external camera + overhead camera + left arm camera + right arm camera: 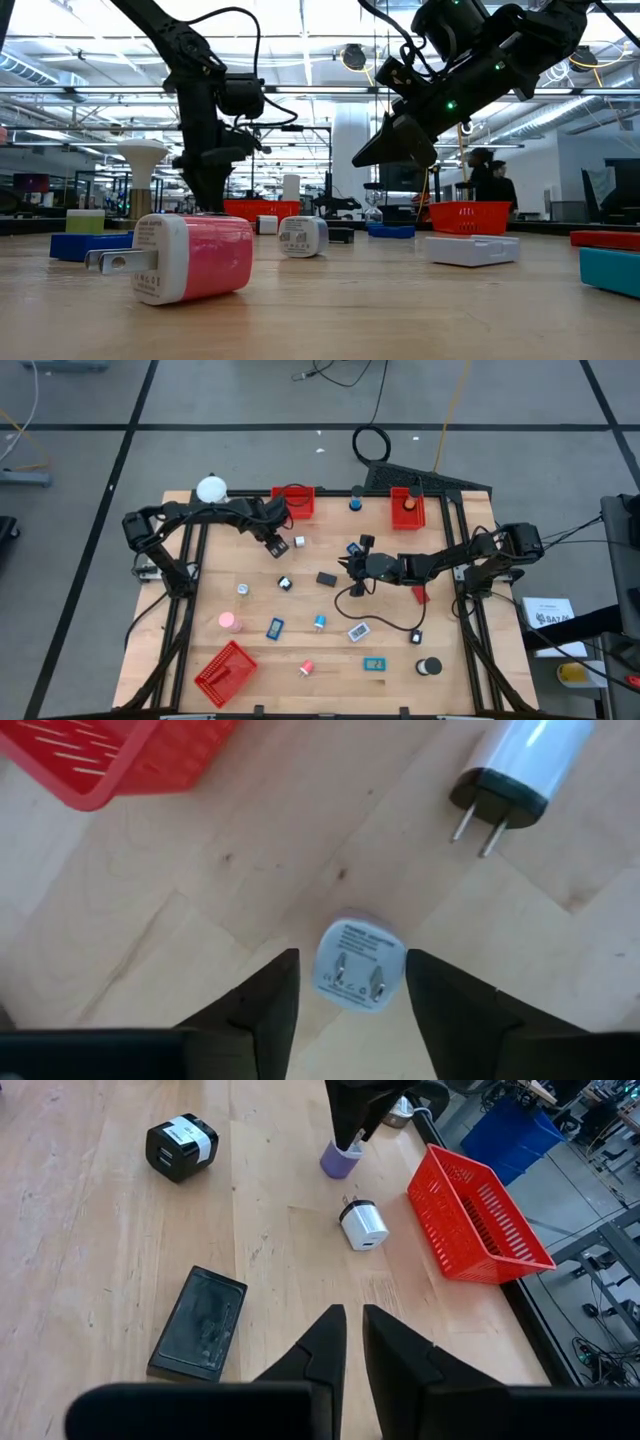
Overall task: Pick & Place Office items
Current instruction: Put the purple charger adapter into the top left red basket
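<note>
Three red mesh trays sit on my bench (150, 650): one (293, 502) at upper centre, one (407, 507) right of it holding an orange piece, one (226, 671) at lower left, apparently empty. The office items (300, 615) lie scattered mid-frame. My left tool (345, 995), fingers apart, straddles a small white plug adapter (360, 963) without clamping it; a white charger (512, 768) lies near. My right tool (350, 1342) hangs at centre, fingers together, beside a black flat piece (200, 1323). Bare wood shows along the left edge.

I'm looking at a big open lab: ceiling strip lights (300, 45), workbenches (600, 215), people (490, 180) far behind my table (160, 630).
</note>
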Controlling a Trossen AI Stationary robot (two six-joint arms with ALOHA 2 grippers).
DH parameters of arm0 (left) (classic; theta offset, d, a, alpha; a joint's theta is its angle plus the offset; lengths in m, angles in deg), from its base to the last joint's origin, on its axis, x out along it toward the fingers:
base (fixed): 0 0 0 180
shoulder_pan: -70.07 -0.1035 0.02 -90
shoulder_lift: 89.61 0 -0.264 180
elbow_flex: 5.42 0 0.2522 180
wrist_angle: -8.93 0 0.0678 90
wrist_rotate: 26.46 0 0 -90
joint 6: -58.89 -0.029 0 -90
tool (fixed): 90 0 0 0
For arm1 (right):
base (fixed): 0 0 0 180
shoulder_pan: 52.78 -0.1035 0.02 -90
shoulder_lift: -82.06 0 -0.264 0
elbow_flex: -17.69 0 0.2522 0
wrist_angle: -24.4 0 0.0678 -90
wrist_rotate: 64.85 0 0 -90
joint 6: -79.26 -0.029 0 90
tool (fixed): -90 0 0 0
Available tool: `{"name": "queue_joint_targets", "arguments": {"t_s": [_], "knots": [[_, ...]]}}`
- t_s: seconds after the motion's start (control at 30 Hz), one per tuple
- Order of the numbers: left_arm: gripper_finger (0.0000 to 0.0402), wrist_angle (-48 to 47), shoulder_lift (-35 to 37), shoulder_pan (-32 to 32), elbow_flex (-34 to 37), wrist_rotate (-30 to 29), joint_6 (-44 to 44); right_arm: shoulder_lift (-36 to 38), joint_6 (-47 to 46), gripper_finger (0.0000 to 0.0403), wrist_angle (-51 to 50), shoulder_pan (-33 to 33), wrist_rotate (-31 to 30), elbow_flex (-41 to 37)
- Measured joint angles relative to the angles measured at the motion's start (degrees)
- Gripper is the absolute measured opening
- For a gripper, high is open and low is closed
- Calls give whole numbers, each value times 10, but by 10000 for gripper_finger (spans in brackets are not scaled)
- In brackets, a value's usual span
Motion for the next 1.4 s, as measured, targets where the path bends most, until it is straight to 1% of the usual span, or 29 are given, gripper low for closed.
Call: {"name": "queue_joint_targets", "arguments": {"t_s": [0.1, 0.17, 0.43, 0.53, 0.63, 0.73, 0.9, 1.07, 1.2, 1.27, 1.4], "knots": [[179, 10, 0, 0, 0, 4, -10, 0, 0, 34, 0, 0, 0, 0], [184, 13, 0, 0, 0, 13, -19, 0, 0, 34, 0, 0, 0, 0], [238, 5, 0, -5, 0, 17, -33, 0, 2, 34, 0, -1, 0, 0], [244, 1, 0, -12, 0, 17, -31, 0, 2, 34, 0, -1, 0, 0], [236, -2, 0, -24, 1, 23, -32, 0, 2, 34, 0, -1, 0, 0], [223, 6, 0, -34, 1, 49, -32, 0, 2, 34, 0, -1, 0, 0], [205, 11, 0, -38, 4, 47, -39, 0, 3, 34, 0, -1, 0, 0], [209, 23, 0, -38, 32, 41, -37, 0, 5, 34, 0, -1, 0, 0], [214, 26, 0, -38, 37, 38, -40, 0, 11, 34, 2, -1, 0, 0], [204, 33, 0, -38, 37, 38, -44, 0, 11, 34, 5, -1, 0, 0], [167, 50, 0, -38, 37, 40, -54, 0, 11, 34, 5, -1, 0, 0]]}}
